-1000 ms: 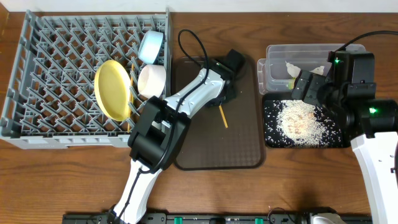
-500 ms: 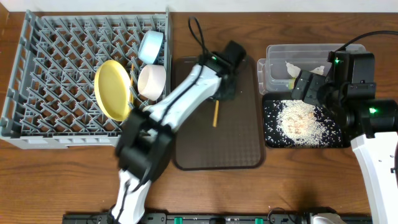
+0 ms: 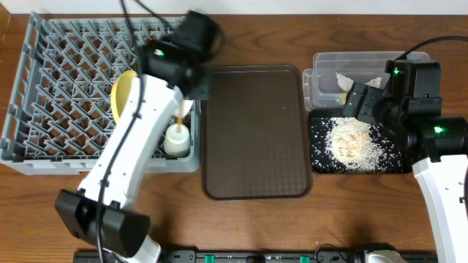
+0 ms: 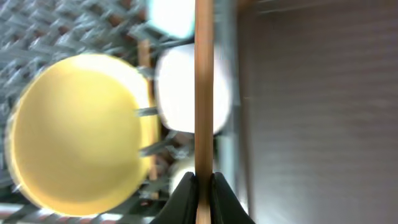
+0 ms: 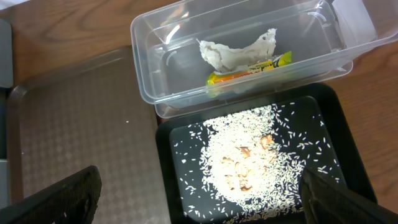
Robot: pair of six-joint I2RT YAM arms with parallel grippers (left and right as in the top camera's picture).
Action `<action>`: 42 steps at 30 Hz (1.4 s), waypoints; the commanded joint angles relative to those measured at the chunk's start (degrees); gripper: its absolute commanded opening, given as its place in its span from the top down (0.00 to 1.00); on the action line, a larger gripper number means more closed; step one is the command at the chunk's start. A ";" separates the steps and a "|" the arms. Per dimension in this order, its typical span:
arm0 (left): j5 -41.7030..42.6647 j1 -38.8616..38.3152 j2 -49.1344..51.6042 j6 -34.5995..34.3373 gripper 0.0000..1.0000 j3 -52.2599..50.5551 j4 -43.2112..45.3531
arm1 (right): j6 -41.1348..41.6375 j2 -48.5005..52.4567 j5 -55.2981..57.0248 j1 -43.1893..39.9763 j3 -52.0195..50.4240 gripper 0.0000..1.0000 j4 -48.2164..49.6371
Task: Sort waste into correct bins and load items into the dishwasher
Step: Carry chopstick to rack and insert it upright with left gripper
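Note:
My left gripper [image 4: 203, 186] is shut on a thin wooden stick [image 4: 203, 93], which stands upright above the right edge of the grey dishwasher rack [image 3: 44, 88]. Below it I see the yellow-green plate [image 4: 74, 137], a white bowl [image 4: 177, 87] and a blurred pale bowl [image 4: 171, 15]. Overhead, the left gripper [image 3: 186, 95] holds the stick [image 3: 180, 117] just above a small white cup [image 3: 178, 139]. The arm hides part of the plate [image 3: 121, 98]. My right gripper [image 5: 202, 199] hangs open over the black tray [image 5: 336, 124] of rice [image 5: 249, 155]. The clear tub [image 5: 161, 81] holds a tissue [image 5: 236, 50] and a wrapper [image 5: 249, 65].
The brown serving tray [image 3: 256, 131] lies between the rack and the bins. The right arm [image 3: 431, 139] stands over the table's right edge, beside the black tray [image 3: 322, 161] and the clear tub [image 3: 329, 69].
My left arm has swung left from the brown tray to the rack's right edge, carrying the wooden stick with it. The right arm has not moved.

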 commanded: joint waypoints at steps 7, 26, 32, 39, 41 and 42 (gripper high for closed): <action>0.20 12.66 3.74 4.61 0.92 -7.30 0.96 | 0.57 0.07 0.59 -0.59 0.24 0.01 -0.11; 2.97 14.86 5.22 12.02 0.61 -9.27 2.47 | 0.57 0.07 0.57 -0.59 0.24 0.01 -0.11; 2.99 14.86 5.22 11.65 0.61 -9.27 2.47 | 0.57 0.07 0.59 -0.59 0.24 0.01 -0.09; 2.99 14.86 5.22 10.19 0.61 -9.25 3.56 | 0.57 0.07 0.59 -0.59 0.24 0.01 -0.09; 3.02 14.86 5.22 8.66 0.61 -9.25 5.60 | 0.57 0.07 0.59 -0.59 0.24 0.01 -0.09; 3.02 14.86 5.22 7.87 0.61 -9.27 7.28 | 0.57 0.07 0.59 -0.59 0.24 0.01 -0.09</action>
